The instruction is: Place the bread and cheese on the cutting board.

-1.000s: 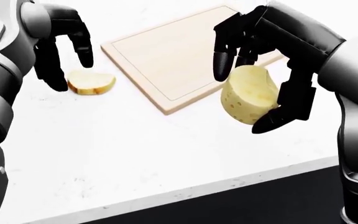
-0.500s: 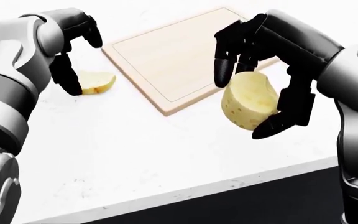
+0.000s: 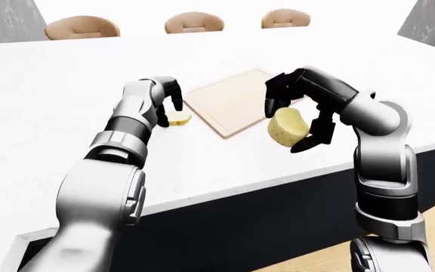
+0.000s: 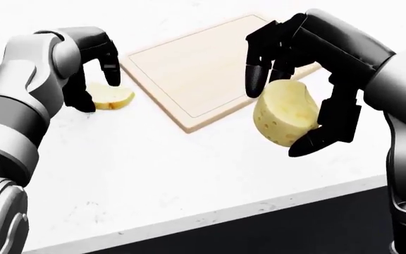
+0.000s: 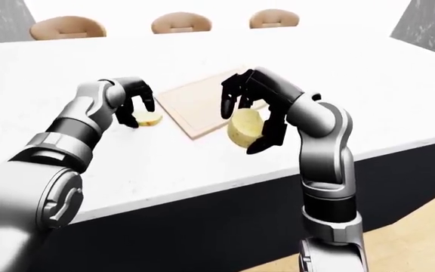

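A wooden cutting board (image 4: 189, 69) lies bare on the white counter (image 4: 153, 174). A bread slice (image 4: 113, 97) lies on the counter just left of the board. My left hand (image 4: 98, 94) arches over the bread, thumb on its left side and fingers curled down above it, not closed round it. My right hand (image 4: 277, 120) is shut on a pale yellow cheese wedge (image 4: 284, 116) with holes. It holds the cheese in the air just off the board's lower right edge.
The counter's dark edge runs along the bottom of the head view (image 4: 259, 211). Three tan chairs (image 3: 194, 22) stand along the counter's top side in the left-eye view. A wooden floor (image 5: 429, 226) shows at the lower right.
My left hand has shifted only slightly over the bread, its fingers curled down above it. My right hand with the cheese has barely moved.
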